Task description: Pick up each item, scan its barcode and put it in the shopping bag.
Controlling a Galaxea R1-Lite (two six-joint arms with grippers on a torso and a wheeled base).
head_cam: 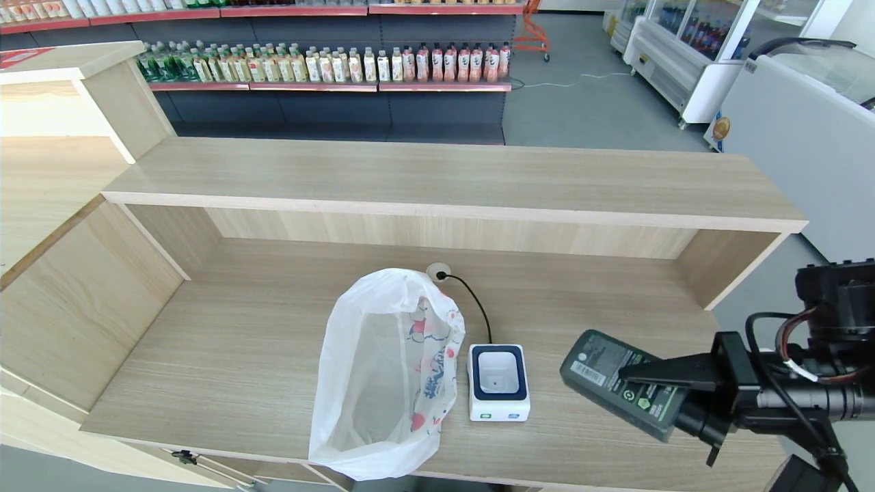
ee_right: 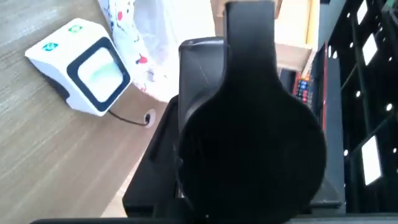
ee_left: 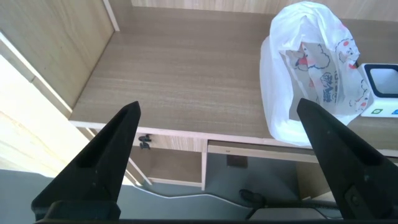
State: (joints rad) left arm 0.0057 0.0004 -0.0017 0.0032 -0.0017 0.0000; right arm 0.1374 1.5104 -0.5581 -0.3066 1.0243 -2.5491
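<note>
1. The right gripper (head_cam: 637,384) is clamped on a dark flat pack (head_cam: 608,372), with one finger lying across the top face and the rest of the grip hidden under it.
2. The pack is held in the air over the right part of the counter (head_cam: 239,342), to the right of the scanner (head_cam: 499,381) and apart from it. It sits tilted, its left end lower, and a white barcode label faces up at that end.
3. The scanner is a small white box with a dark-framed window facing up. It stands on the counter near the front edge, and a black cable (head_cam: 478,304) runs from it to a round hole farther back.
4. The shopping bag (head_cam: 386,372) is white plastic with red and blue print. It stands open just left of the scanner, and its side bulges against the scanner's left edge.
5. The left gripper (ee_left: 219,109) hangs off the near edge of the counter, left of the bag (ee_left: 308,68). Its two fingers are spread wide and nothing is between them.
6. From the right wrist, the scanner (ee_right: 87,74) and the printed bag (ee_right: 149,37) lie beyond the dark pack.
7. Across the aisle, far behind the counter, are shelves (head_cam: 328,87) lined with bottles (head_cam: 321,65), and chest freezers (head_cam: 800,123) stand far right.
</note>
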